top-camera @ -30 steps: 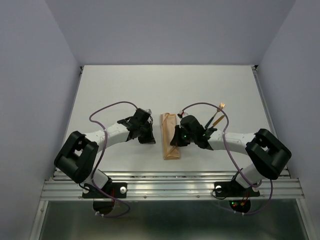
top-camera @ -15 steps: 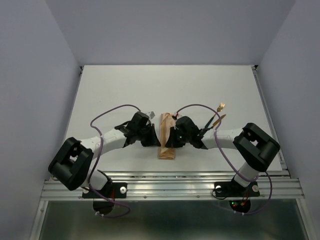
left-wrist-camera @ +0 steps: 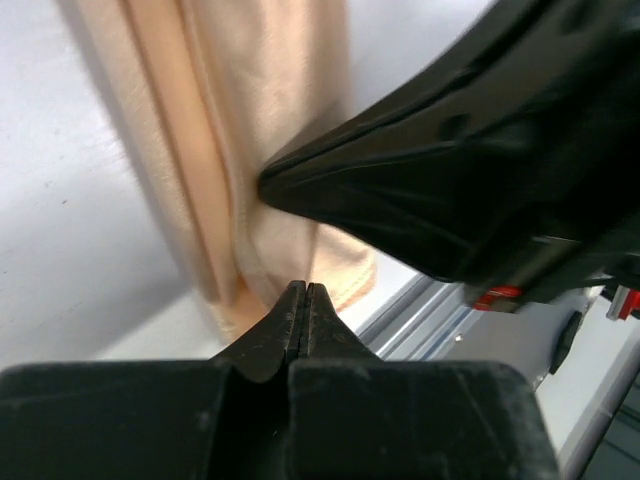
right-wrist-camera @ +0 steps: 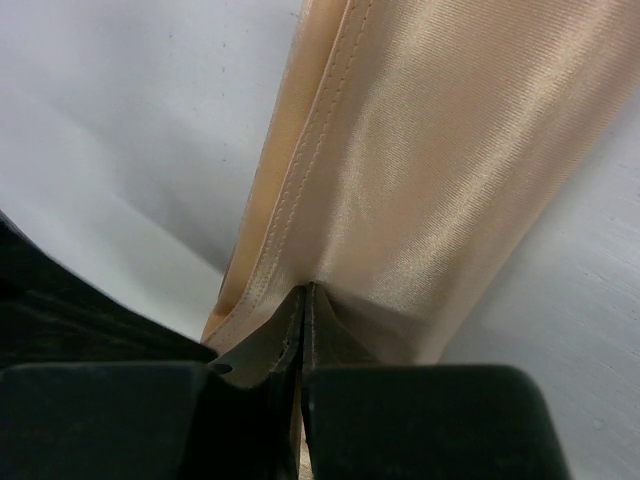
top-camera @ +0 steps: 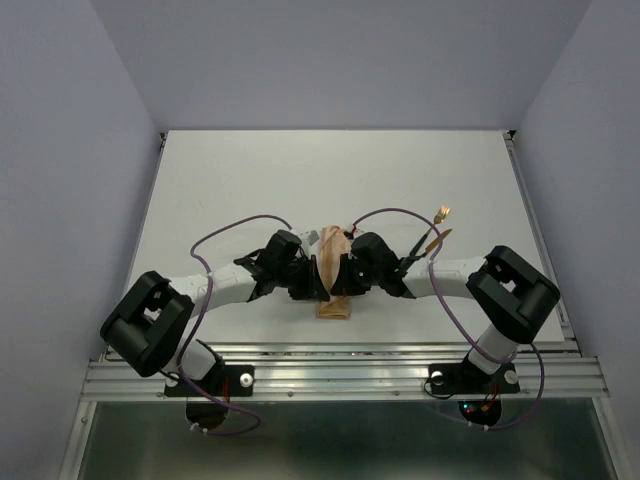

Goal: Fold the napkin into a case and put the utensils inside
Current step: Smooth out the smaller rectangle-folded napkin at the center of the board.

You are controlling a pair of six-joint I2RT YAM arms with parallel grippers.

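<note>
White table, peach napkin — narrow folded strip, stitched hems, satin sheen

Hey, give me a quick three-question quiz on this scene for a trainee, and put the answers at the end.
1. True or false: the utensils are already inside the folded napkin.
2. Which arm's side of the napkin do the utensils lie on? A left, B right.
3. Fill in: the right gripper is shut on the ___.
Key: 1 false; 2 B; 3 napkin.
</note>
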